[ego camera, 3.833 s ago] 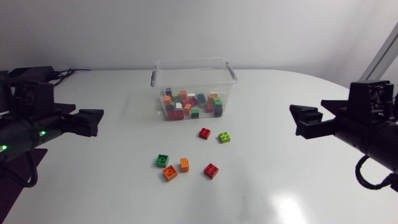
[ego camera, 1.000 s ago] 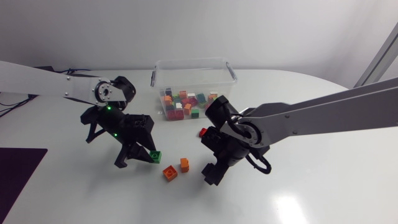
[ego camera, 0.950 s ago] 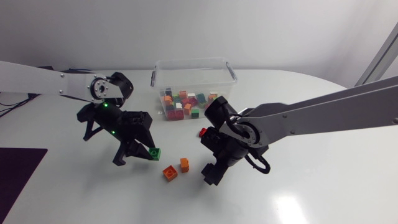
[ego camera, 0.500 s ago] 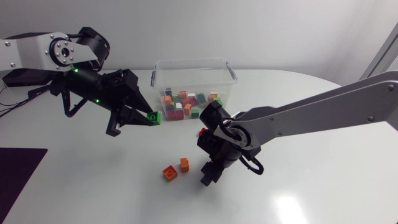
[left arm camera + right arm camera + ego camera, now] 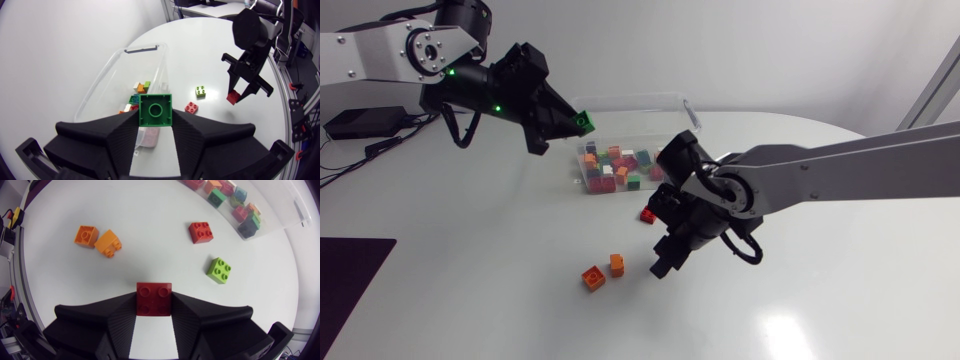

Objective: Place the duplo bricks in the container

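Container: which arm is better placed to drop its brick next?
Left: left pincer, shut on the green brick, is at the container's rim; right pincer, shut on a red brick, is farther off above the table.

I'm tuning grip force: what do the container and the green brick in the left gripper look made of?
Container: clear, glossy plastic by the look; the bricks inside show through its walls. Green brick: probably hard moulded plastic, smooth, evenly coloured, with crisp edges and a moulded ring.
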Tool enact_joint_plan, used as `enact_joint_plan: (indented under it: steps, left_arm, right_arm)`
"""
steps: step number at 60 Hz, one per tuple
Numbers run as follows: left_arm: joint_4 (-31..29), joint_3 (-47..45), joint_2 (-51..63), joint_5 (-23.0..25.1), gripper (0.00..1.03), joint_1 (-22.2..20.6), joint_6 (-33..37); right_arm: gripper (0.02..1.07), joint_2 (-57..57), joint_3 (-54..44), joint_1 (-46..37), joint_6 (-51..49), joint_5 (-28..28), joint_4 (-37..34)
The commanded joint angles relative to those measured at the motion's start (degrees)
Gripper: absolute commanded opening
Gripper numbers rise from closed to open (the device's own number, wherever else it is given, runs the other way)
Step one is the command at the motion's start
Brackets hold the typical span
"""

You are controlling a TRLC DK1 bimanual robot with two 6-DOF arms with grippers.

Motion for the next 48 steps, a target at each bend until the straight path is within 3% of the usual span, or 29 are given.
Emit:
enact_joint_plan:
  steps: [1, 10, 23, 36, 41, 44, 48]
  left_arm:
    - [1.04, 4.41, 4.50, 0.85, 0.39, -0.44, -5.65]
    - [4.38, 8.36, 9.07, -0.29, 0.40, -0.88, -10.92]
    - [14.67, 10.65, 14.34, -7.94, 0.44, -1.76, -20.41]
    - [15.55, 15.13, 18.65, -10.93, 0.47, -1.94, -24.10]
    - [15.46, 16.36, 18.92, -12.86, 0.54, -2.11, -25.25]
    - [13.44, 18.38, 19.18, -13.83, 0.66, -2.20, -25.51]
    - [10.10, 21.02, 19.35, -13.91, 0.90, -2.29, -25.51]
  right_arm:
    - [0.37, -2.24, 2.25, -0.71, 0.07, -0.09, -1.56]
    - [0.37, -3.91, 4.36, -1.94, 0.07, -0.62, -2.61]
    - [0.37, -5.41, 8.76, -4.58, 0.07, -1.50, -3.58]
    - [0.37, -5.58, 14.12, -6.34, 0.42, -1.85, -4.72]
    - [0.37, -5.76, 15.79, -6.95, 0.42, -1.85, -5.25]
    - [0.37, -5.76, 16.93, -7.48, 0.42, -2.02, -5.51]
    - [0.37, -5.76, 18.51, -8.18, 0.42, -2.20, -5.87]
